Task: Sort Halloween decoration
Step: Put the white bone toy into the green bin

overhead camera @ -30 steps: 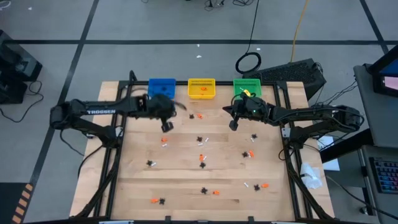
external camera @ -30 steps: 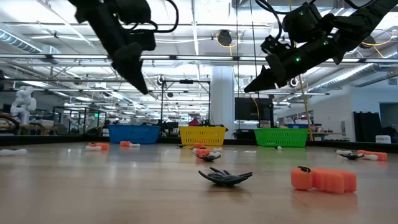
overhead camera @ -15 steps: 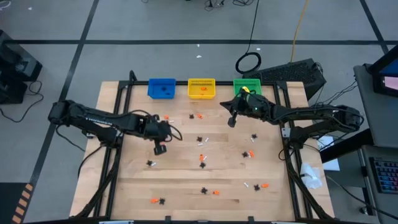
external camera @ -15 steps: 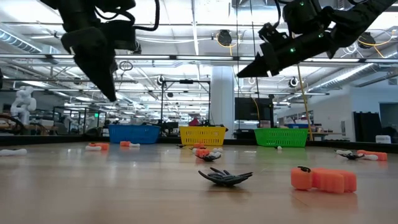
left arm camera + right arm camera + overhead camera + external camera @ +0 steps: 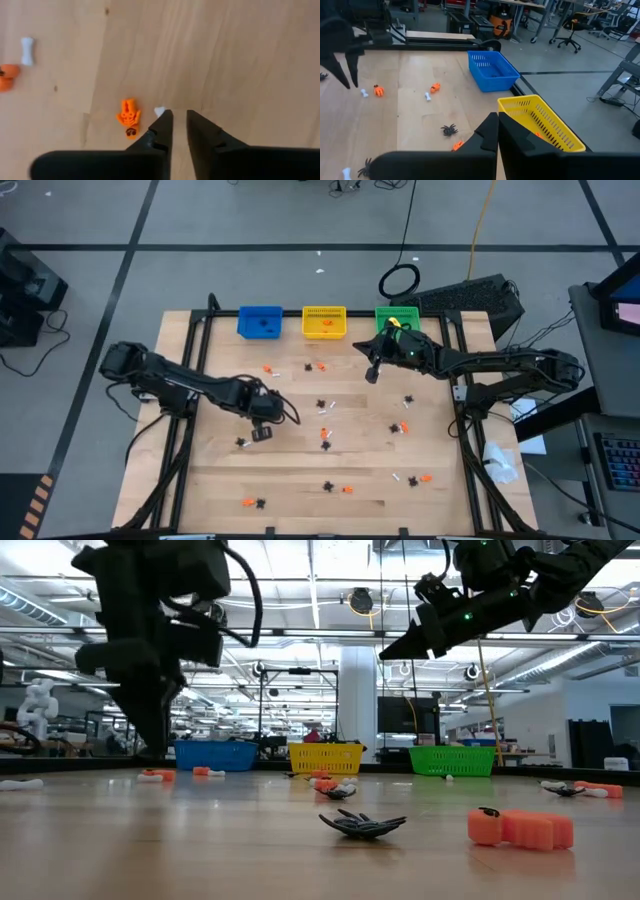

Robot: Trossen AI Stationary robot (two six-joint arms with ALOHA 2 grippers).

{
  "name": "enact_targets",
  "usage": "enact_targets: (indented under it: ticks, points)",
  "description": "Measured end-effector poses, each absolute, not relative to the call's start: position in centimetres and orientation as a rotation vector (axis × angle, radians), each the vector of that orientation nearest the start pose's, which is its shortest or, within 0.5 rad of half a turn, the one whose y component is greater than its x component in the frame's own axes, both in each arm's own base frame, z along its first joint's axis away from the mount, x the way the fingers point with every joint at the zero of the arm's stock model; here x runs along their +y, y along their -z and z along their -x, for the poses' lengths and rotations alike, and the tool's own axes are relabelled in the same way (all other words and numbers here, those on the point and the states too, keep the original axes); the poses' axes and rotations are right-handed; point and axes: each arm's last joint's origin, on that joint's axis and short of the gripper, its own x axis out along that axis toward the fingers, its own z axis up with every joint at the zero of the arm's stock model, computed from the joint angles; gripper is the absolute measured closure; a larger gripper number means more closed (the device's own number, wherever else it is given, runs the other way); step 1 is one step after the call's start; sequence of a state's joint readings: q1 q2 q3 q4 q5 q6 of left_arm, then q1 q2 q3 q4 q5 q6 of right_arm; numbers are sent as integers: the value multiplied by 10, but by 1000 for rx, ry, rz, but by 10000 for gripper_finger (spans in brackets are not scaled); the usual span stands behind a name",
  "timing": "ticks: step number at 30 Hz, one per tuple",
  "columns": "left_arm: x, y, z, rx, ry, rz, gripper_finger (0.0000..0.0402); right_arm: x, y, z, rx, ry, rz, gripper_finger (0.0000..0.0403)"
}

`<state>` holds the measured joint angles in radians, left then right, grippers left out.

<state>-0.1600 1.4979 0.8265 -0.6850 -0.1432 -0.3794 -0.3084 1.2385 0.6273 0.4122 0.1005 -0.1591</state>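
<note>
Left gripper lowered over trinkets; right gripper raised near the bins.

The left gripper (image 5: 179, 116) is held just above the table (image 5: 290, 470), jaws narrowly parted, empty, beside an orange trinket (image 5: 128, 116) and a white one (image 5: 159, 110). Other trinkets are scattered across the table. The right gripper (image 5: 371, 375) is closed, empty, near the green bin (image 5: 397, 314).

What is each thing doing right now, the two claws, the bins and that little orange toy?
left gripper: slightly open, empty, low over the table.
right gripper: shut, raised near the green bin.
green bin: upright, partly behind the arm.
blue bin: upright.
yellow bin: upright, orange piece inside.
orange trinket: lying flat beside the left gripper, untouched.
</note>
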Motion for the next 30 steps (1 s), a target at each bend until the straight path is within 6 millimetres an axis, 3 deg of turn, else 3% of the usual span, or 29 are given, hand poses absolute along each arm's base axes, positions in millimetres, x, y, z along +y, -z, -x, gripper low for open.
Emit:
enact_targets:
  ticks: [6, 16, 23, 30]
  points:
    - [-32, -147, -253, 1399, -306, 146, 299, -83, -242, -250, 237, 390, 135, 403]
    - [-23, -133, -253, 1422, -355, 212, 296, -83, -242, -250, 239, 390, 134, 403]
    - [-22, -123, -247, 1407, -302, 225, 339, -83, -242, -250, 239, 391, 134, 403]
    - [-22, -126, -247, 1396, -258, 172, 394, -83, -242, -250, 238, 391, 136, 403]
